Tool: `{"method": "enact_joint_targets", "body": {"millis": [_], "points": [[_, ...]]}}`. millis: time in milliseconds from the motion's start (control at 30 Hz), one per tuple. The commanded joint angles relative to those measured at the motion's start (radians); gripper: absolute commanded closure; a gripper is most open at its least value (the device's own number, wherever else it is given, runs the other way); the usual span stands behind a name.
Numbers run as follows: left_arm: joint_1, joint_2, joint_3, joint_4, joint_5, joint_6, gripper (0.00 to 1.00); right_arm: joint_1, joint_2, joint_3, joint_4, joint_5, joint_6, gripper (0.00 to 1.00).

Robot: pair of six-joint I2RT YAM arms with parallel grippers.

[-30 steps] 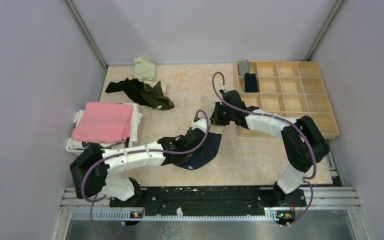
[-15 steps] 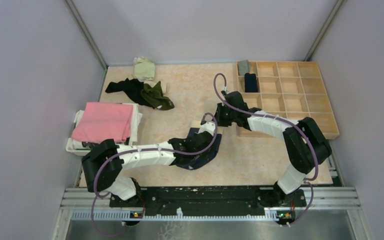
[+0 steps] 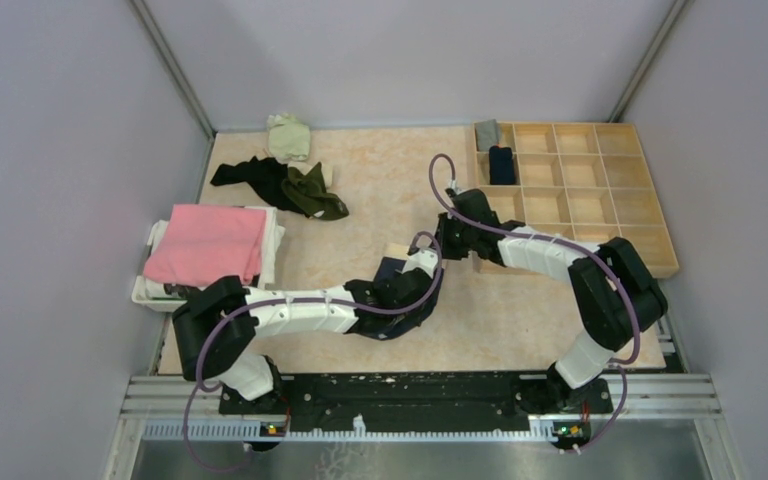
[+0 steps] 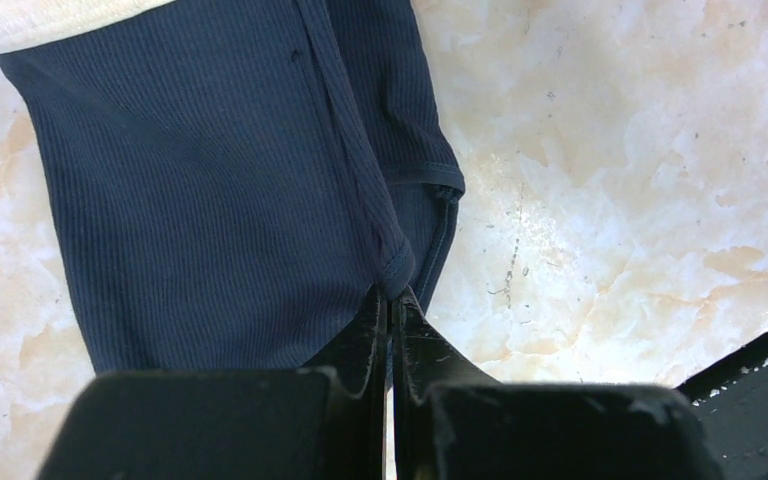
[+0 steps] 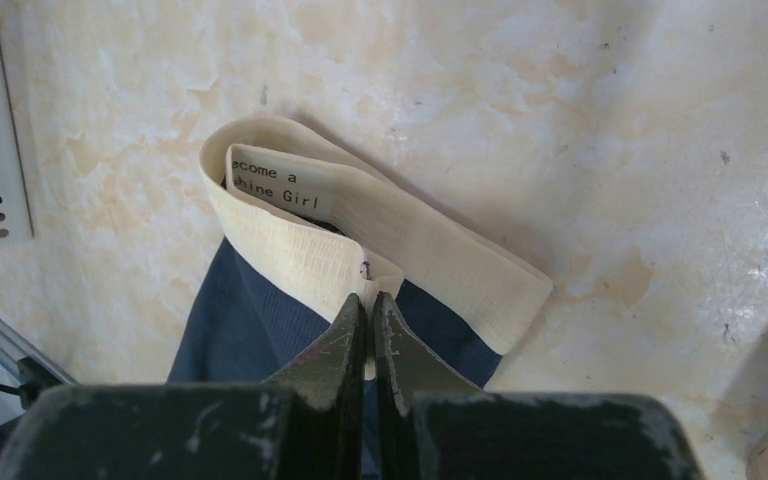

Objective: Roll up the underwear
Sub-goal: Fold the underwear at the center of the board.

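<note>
Overhead, cannot see most of navy underwear [image 3: 405, 320]: buried under left arm [image 3: 290, 308]. Lose beige waistband [image 4: 50, 15] at top edge, left wrist view. Read only "ecome a / hine Girl" on label [image 5: 280, 185]; rest tucked under fold.

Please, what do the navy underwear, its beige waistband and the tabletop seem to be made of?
The navy underwear is probably a soft ribbed knit, cotton-like and matte; fine ribs and stitched hems show. The beige waistband looks like woven elastic, matte, with a fine crosswise texture. The tabletop is a smooth, hard, slightly glossy surface with a beige marble pattern; whether it is stone or printed laminate cannot be told.
</note>
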Motion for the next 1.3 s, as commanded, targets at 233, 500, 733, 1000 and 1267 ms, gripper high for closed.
{"method": "enact_joint_targets", "body": {"millis": [233, 500, 733, 1000, 1267], "points": [[-0.015, 0.037, 0.024, 0.066, 0.017, -0.016, 1.00, -0.013, -0.048, -0.017, 0.001, 0.061, -0.043, 1.00], [-0.017, 0.064, 0.017, 0.077, 0.022, -0.012, 1.00, -0.013, -0.042, -0.033, -0.003, 0.076, -0.044, 0.99], [-0.017, 0.069, 0.013, 0.087, 0.030, -0.016, 0.96, -0.013, -0.056, -0.040, -0.030, 0.115, -0.053, 0.95], [-0.018, 0.032, 0.015, 0.087, 0.055, -0.021, 0.83, -0.012, -0.076, -0.021, -0.093, 0.190, -0.086, 0.70], [-0.019, -0.086, -0.006, 0.118, 0.132, -0.028, 0.64, -0.012, -0.179, 0.004, -0.194, 0.318, -0.120, 0.67]]}}
